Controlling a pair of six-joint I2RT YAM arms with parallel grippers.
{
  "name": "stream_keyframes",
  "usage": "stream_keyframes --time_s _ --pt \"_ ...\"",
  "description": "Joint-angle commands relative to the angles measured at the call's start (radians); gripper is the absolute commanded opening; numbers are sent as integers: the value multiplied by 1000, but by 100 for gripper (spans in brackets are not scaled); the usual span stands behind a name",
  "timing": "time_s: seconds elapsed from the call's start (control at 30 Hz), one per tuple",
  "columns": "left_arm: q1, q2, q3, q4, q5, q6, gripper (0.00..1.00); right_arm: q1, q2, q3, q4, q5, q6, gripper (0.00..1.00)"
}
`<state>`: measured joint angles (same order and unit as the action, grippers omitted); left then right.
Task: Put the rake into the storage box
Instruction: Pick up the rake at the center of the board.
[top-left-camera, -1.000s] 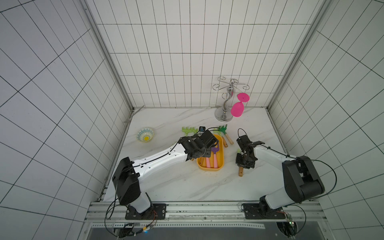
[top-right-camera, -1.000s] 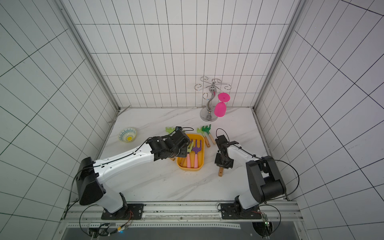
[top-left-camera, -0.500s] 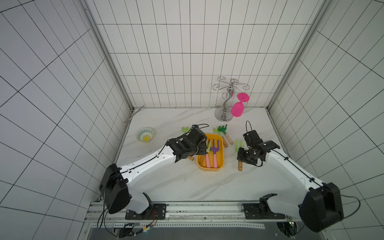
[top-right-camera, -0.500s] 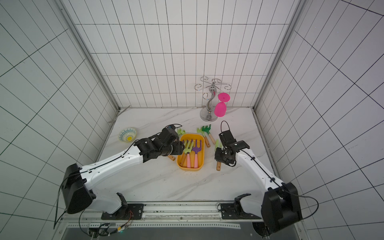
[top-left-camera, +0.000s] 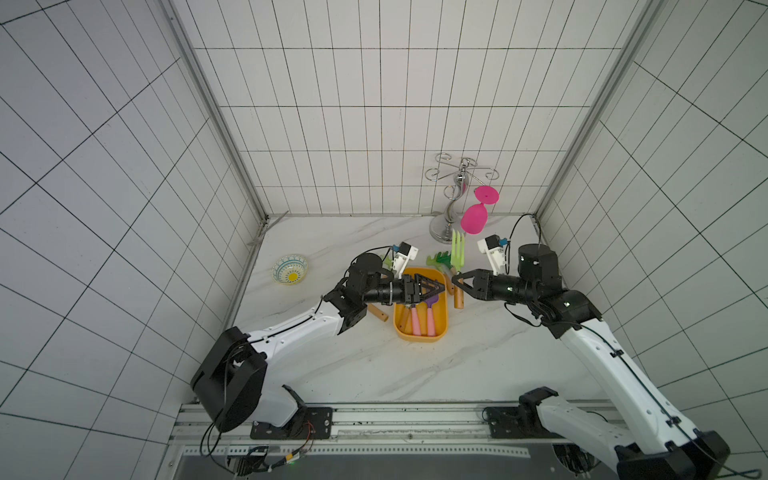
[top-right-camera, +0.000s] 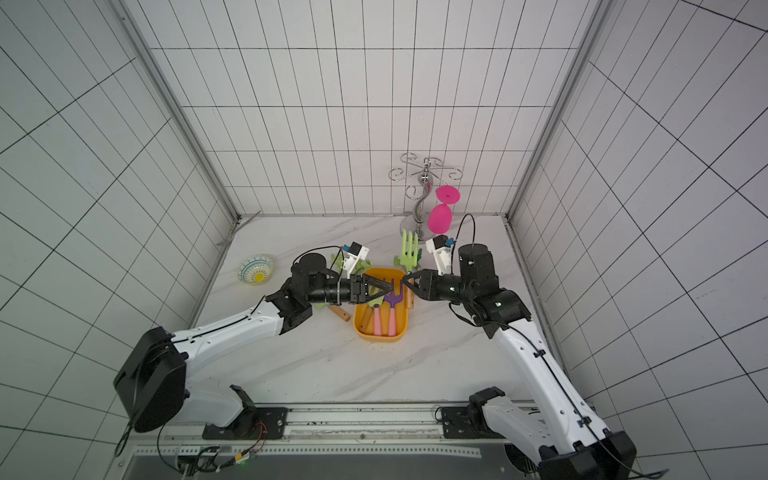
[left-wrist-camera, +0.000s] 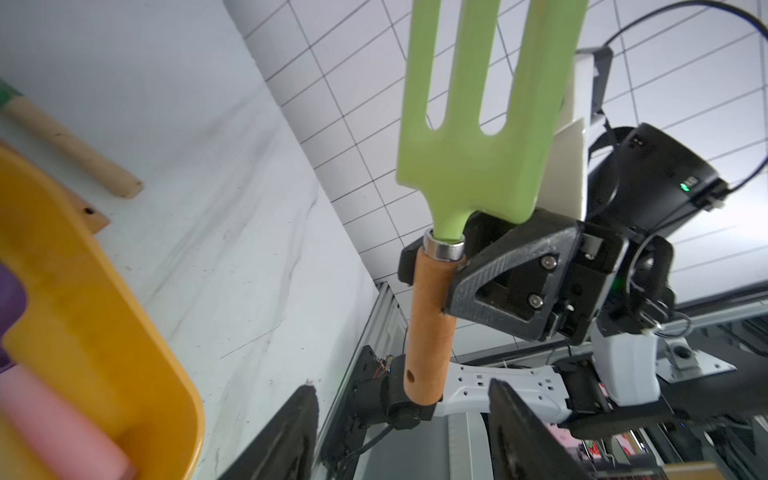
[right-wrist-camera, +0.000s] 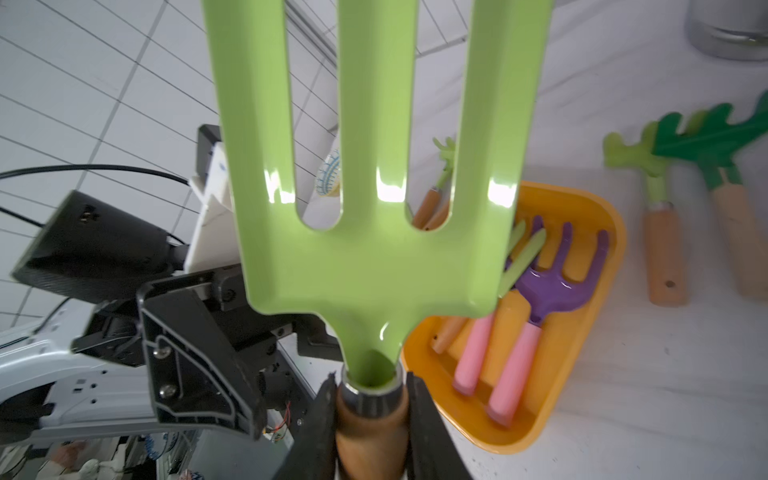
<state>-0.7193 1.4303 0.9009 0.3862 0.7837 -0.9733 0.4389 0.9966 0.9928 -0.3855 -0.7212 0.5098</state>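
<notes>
The rake (top-left-camera: 457, 251), light green with a wooden handle, stands upright in the air just right of the box's far right corner, tines up, clear of the desk (top-left-camera: 374, 374). The right gripper (top-left-camera: 457, 283) reaches in from the right, and its fingers (right-wrist-camera: 428, 432) pinch the handle just below the metal collar; the handle's lower end hangs free.

The box (top-left-camera: 419, 338), yellow-orange, lies on the desk mid-scene, and the rake is not in it. Inside lie a purple rake (right-wrist-camera: 552, 286), a pink-handled tool (right-wrist-camera: 473, 353) and a wood-handled one (right-wrist-camera: 446, 334).

The left gripper (top-left-camera: 443, 286) hovers over the box's far end, pointing right at the rake and close to it. Its fingers (left-wrist-camera: 291, 432) are spread with nothing between them.

Two green tools (top-left-camera: 436, 261) lie just beyond the box, and a wooden handle (top-left-camera: 379, 314) shows at its left, under the left arm. A patterned bowl (top-left-camera: 290, 270) sits far left. A pink glass (top-left-camera: 473, 219) hangs from a metal rack (top-left-camera: 442, 230) at the back.
</notes>
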Motion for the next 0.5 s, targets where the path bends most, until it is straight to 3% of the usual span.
stream_keyframes --time_s 0.0,0.3,0.47 --pt "-8 14 -6 167 92 -37 66 9 -15 -52 238 -161 110 11" --pt "-38 29 6 222 87 -51 62 14 -19 -104 408 -185 214 11" --pt "-45 53 3 273 71 -76 53 30 -13 -114 455 -191 240 12"
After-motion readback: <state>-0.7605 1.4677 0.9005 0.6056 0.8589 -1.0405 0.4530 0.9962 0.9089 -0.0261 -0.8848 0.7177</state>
